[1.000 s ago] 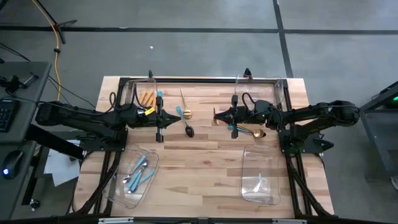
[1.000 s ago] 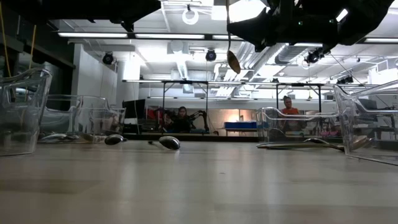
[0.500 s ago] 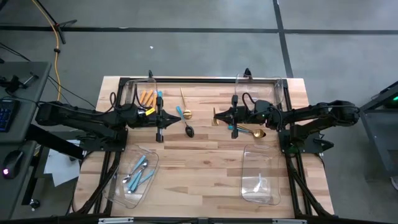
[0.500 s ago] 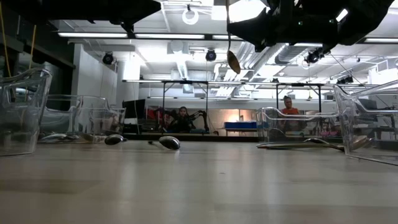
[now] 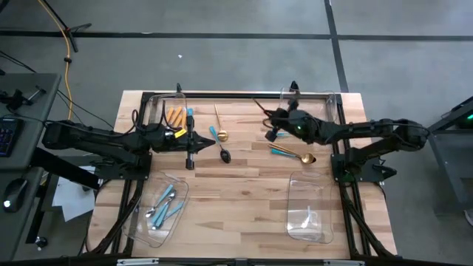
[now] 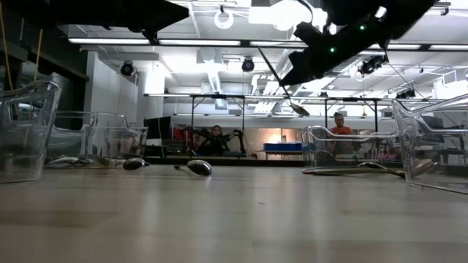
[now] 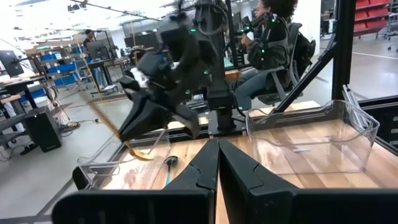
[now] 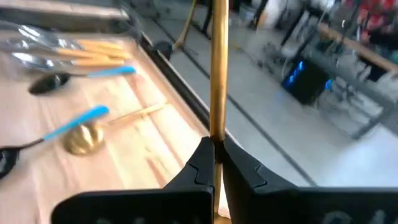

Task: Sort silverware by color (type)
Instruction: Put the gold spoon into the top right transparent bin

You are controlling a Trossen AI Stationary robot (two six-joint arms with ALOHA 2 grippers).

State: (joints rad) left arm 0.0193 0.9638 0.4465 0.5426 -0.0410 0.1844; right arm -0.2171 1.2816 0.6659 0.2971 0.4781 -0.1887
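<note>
My right gripper (image 5: pixel 269 117) hovers over the far middle of the table, shut on an all-gold spoon (image 6: pixel 281 82) held in the air. My left gripper (image 5: pixel 210 140) is shut on nothing and waits left of centre above the table. On the boards lie a gold spoon (image 5: pixel 219 127), a teal-handled black spoon (image 5: pixel 224 153), and a teal-handled piece beside a gold one (image 5: pixel 293 154). Orange-handled pieces (image 5: pixel 174 116) rest in the far left bin. Light-blue-handled ones (image 5: pixel 164 203) lie in the near left bin. My right gripper pinches the gold spoon by its handle (image 8: pixel 217 127) between the two fingers (image 8: pixel 200 160). A long stretch of handle runs on past the fingertips. The spoon is lifted clear of the table and slants, with its bowl (image 6: pixel 300 109) at the low end.
Clear plastic bins stand at the corners: far left (image 5: pixel 159 109), near left (image 5: pixel 140 222), far right (image 5: pixel 329 103) and near right (image 5: pixel 307 214). Bare wood lies open in the middle and near part of the table. People sit in the room beyond.
My right gripper has swung toward the table's far edge and tipped over. The gold spoon, which hung straight down with its bowl lowest, now slants across the low view. My left arm has kept still.
</note>
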